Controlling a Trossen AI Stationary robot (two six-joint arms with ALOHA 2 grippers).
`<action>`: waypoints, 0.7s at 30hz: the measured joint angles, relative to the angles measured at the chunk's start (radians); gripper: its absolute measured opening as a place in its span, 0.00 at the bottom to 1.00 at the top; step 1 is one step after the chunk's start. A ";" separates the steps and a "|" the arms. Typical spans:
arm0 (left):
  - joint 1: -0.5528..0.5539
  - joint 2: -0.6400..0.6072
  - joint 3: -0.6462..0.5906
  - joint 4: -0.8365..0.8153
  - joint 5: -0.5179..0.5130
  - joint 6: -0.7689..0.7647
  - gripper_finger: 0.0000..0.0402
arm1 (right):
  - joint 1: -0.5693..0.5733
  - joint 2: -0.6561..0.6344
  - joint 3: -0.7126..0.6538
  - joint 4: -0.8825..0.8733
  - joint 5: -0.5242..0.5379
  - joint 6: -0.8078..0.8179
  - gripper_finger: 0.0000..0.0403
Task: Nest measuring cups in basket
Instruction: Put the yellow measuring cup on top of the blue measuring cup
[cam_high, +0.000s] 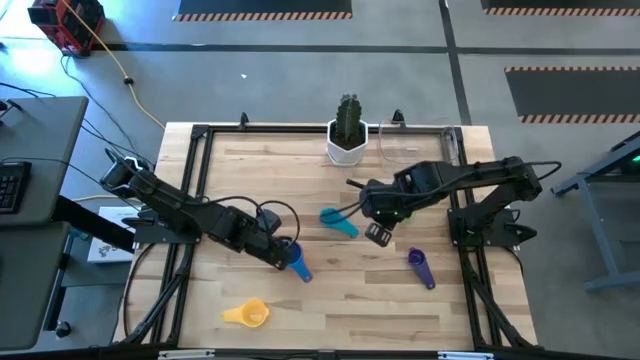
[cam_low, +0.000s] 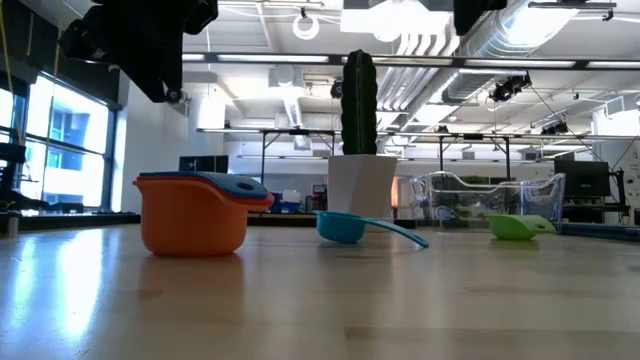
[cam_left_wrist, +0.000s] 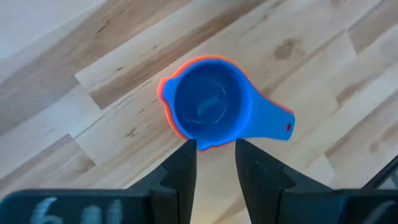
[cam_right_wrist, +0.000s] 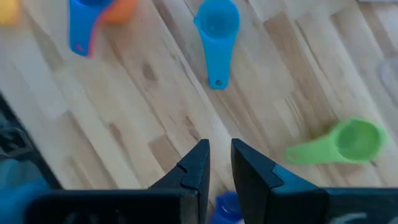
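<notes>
Looking down first, then level, then through each wrist:

High view, table: a pale wood table (cam_high: 330, 300) framed by black rails.
High view, left arm: reaching in from 9 o'clock, left gripper (cam_high: 280, 252) just beside the blue cup (cam_high: 298, 263), near 7 o'clock from the table's middle.
High view, right arm: coming in from 3 o'clock, right gripper (cam_high: 378, 232) hanging above the boards near the middle.
High view, cups: teal cup (cam_high: 338, 221) at the centre; purple cup (cam_high: 421, 266) toward 4 o'clock; yellow cup (cam_high: 248, 314) toward 7 o'clock.
High view, basket: clear basket (cam_high: 415, 143) at the far edge, about 1 o'clock, just beside the white pot with a cactus (cam_high: 347, 131) at 12 o'clock.

Low view: blue cup nested inside the orange cup (cam_low: 194, 214) at 9 o'clock; teal cup in front of the pot; green cup (cam_low: 520, 227) at 3 o'clock, before the basket, whether touching it is unclear.

Left wrist view: fingers (cam_left_wrist: 182, 174) slightly apart, holding nothing, tips just beside the rim of the blue-in-orange pair.

Right wrist view: fingers (cam_right_wrist: 194, 167) slightly apart and empty, raised above the wood; teal and green cups lie well apart beyond them.
</notes>
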 joint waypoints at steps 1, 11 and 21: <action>0.004 -0.002 0.000 0.001 0.000 -0.006 0.25 | 0.002 0.000 0.000 -0.023 0.013 -0.001 0.14; 0.013 -0.015 0.000 -0.001 0.057 0.011 0.25 | -0.012 0.000 0.000 -0.135 0.098 -0.047 0.14; 0.004 -0.065 0.000 0.001 0.070 0.013 0.25 | -0.106 0.001 0.000 -0.134 0.057 -0.250 0.14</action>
